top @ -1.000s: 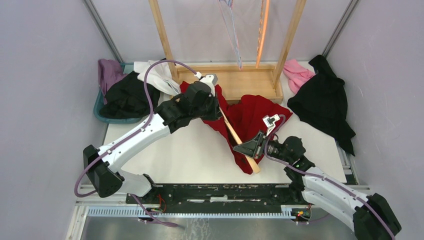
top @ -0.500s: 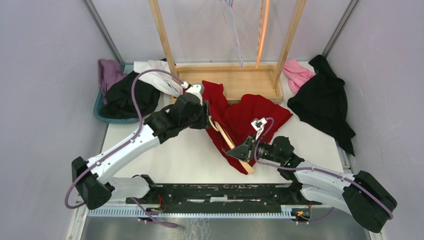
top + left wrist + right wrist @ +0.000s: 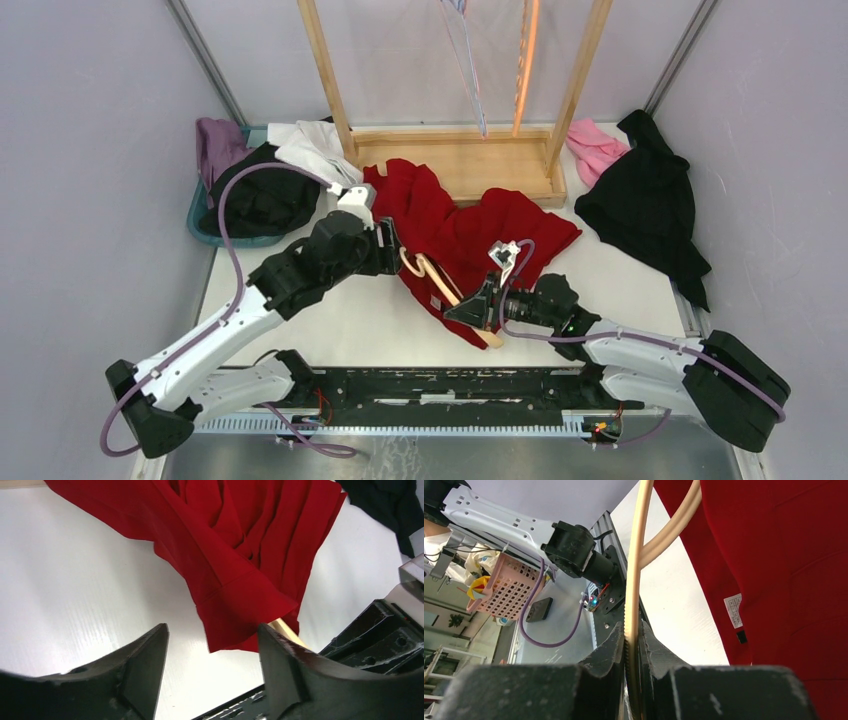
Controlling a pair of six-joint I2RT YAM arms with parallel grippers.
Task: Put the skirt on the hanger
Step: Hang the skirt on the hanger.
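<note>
- The red skirt lay crumpled in the middle of the white surface, and its far edge touched the base of the wooden rack.
- The wooden hanger ran diagonally along the skirt's near corner, with its curved end towards the left arm.
- The right claw sat low by the near edge, clamped tight on the hanger with both fingers pressed against the thin wooden bar.
- In the right wrist view the bar rose straight up from that grip. A second curved limb branched off beside it, and red cloth filled the right side with a small white label showing.
- The left claw hovered just off the skirt's left side, fingers spread wide and nothing between them.
- The left wrist view looked down at the folded hem between those fingers, and a pale tip of the hanger poked out from under the cloth.
- The two claws were near each other, at opposite ends of the hanger.
- A teal basket heaped with black, purple and white clothes stood at the far left.
- A black garment sprawled at the far right, just beside a pink cloth.
</note>
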